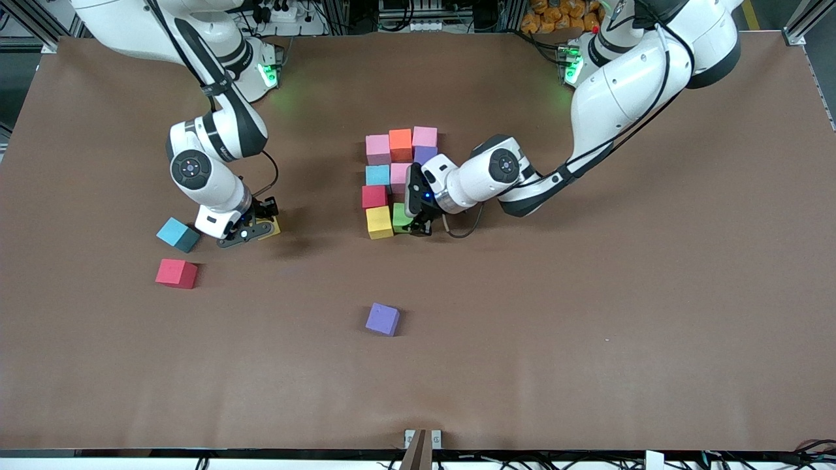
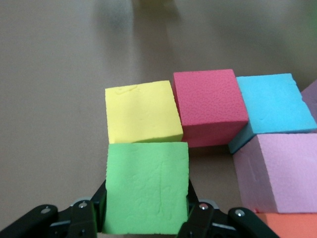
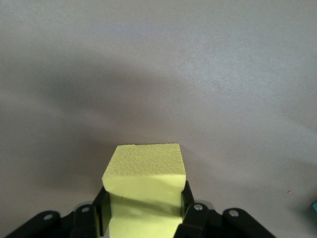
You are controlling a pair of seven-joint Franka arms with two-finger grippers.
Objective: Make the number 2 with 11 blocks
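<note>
The left gripper (image 1: 418,224) is reaching down at the unfinished number 2 (image 1: 398,179) in the middle of the brown bench (image 1: 588,326). Its fingers (image 2: 89,218) are closing tightly on the green block (image 1: 400,217), one on each side; the left wrist view is showing the green block (image 2: 147,187) sitting between them, touching the yellow block (image 2: 142,112).

The digit is standing like this: a pink block (image 1: 377,148), an orange block (image 1: 400,144) and another pink block (image 1: 424,136) are making the row farthest from the front camera. A purple block (image 1: 424,155) is lying just nearer than the second pink one. Next nearer, a light blue block (image 1: 377,175) and a third pink block (image 1: 399,175) are lying side by side. A red block (image 1: 374,196) is coming next, and the yellow block (image 1: 379,222) with the green one is making the nearest row.

The right gripper (image 1: 251,230) is standing low toward the right arm's end of the bench. Its fingers (image 3: 195,218) are pressing the two sides of a pale yellow block (image 3: 144,193), which is resting on the bench.

Just beside this gripper, a teal block (image 1: 177,234) is lying loose, and a second red block (image 1: 176,273) is lying nearer to the front camera. A second purple block (image 1: 383,319) is lying alone, well nearer to the front camera than the digit.
</note>
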